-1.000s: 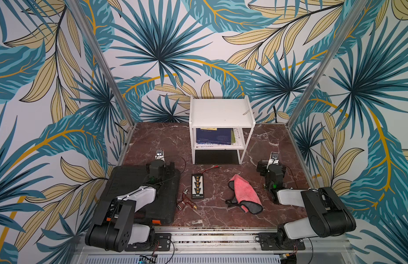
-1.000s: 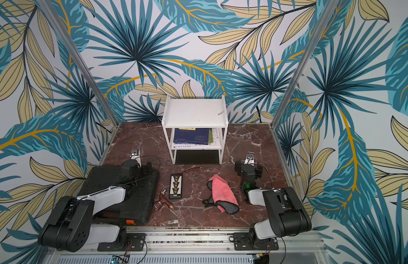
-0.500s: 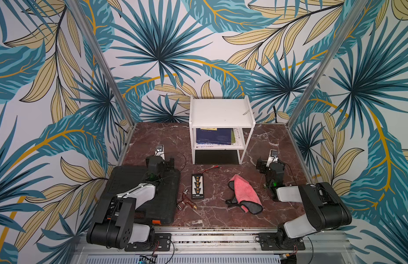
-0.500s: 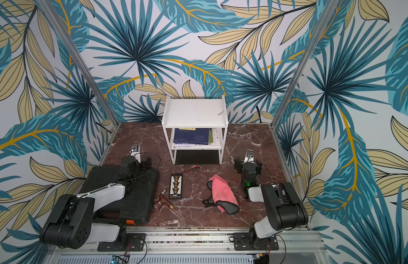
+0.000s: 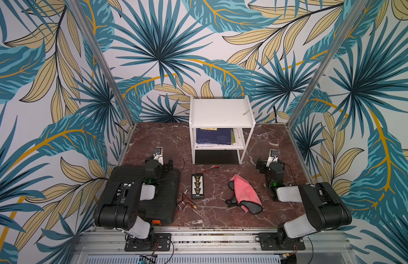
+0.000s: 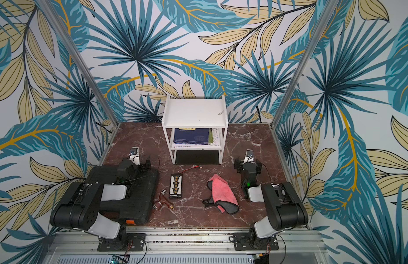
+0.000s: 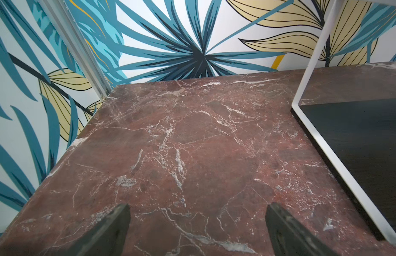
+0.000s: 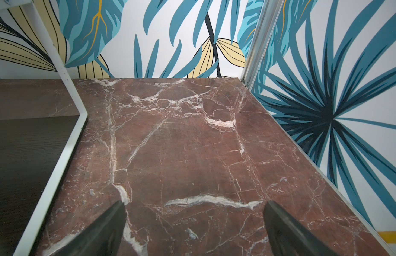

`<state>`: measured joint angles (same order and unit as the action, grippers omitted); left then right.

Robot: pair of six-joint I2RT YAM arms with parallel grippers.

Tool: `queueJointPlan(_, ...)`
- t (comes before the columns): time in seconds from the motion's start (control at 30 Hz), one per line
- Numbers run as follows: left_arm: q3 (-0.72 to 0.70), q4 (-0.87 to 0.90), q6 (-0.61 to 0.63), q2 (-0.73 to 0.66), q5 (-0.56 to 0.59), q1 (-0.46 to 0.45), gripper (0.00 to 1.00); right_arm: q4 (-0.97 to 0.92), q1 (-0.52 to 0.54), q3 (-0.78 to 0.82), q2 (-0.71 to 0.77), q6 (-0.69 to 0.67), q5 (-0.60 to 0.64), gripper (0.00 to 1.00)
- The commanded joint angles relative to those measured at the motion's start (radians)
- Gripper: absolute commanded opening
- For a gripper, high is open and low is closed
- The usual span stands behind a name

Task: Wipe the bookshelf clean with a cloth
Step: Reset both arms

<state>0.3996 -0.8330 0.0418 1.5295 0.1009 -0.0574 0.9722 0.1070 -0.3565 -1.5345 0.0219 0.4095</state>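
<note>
Both grippers are spread wide and empty: your right gripper (image 5: 270,164) points at bare marble with a white leg of the bookshelf (image 5: 219,114) just inside its inner finger, and your left gripper (image 5: 160,164) mirrors it on the other side. The cloth (image 5: 243,190) lies crumpled on the table behind your right fingertips and inward of them, near but not touching, so draw that arm back and tip the fingers (image 8: 99,230) downward before you close. I would aim for the thick pink fold, not the thin dark trim trailing off the cloth's end, and take enough fabric that a pad hangs below the fingertips for wiping. Neither wrist view shows the cloth at all, so you must line up from the top views. A pale sliver (image 5: 246,112) lies on the top board; what it is cannot be told. Books (image 5: 213,137) cover most of the middle tier, and any dust is too fine to see.
</note>
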Motion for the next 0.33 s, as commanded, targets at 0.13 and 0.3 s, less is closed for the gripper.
queueJointPlan(0.13,0.018,0.034,0.026,-0.012,-0.027,0.0,1.0,0.011,-0.003,-0.002,0.006,-0.004,-0.005,0.99)
queueJointPlan(0.3,0.018,0.031,0.026,-0.013,-0.029,0.0,1.0,0.011,-0.003,-0.002,0.007,-0.004,-0.005,1.0)
